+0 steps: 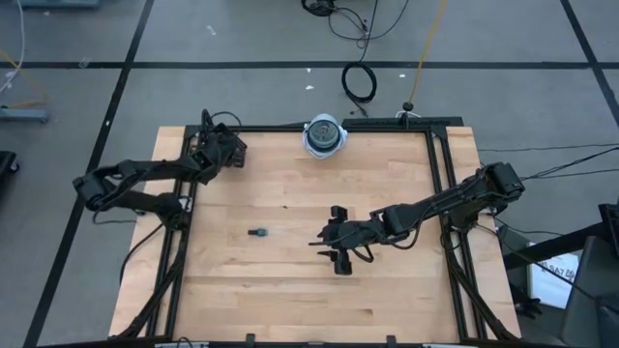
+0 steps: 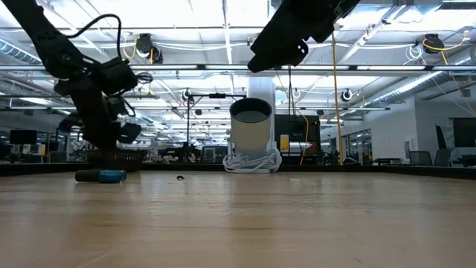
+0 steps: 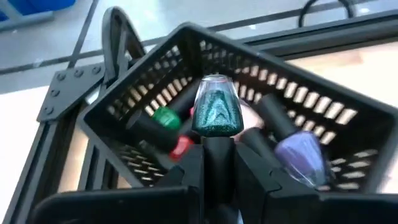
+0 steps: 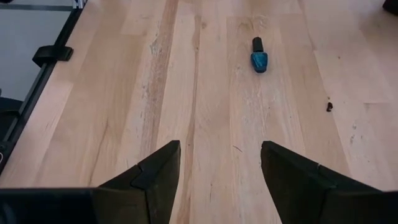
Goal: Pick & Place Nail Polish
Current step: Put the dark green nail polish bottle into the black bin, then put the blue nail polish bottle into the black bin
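At the upper left of the high view, the left gripper (image 3: 217, 155) hangs over a black slotted plastic basket (image 3: 311, 99), clamping a teal glitter nail polish bottle (image 3: 216, 112) by its cap. The right gripper (image 1: 334, 249), jaws wide, hovers mid-worktop (image 1: 290, 300). A blue nail polish bottle (image 4: 259, 58) lies alone on the light wood.

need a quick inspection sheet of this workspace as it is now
surface: wooden table, small dark speck
job's things: blue bottle lying alone mid-table; teal bottle held by its cap over a black basket of more bottles
clutter: white cylinder at the far edge
grippers: left gripper shut on the teal bottle; right gripper open, aimed at the blue bottle
cables: coils on the floor
surroundings: open hall, no person seen
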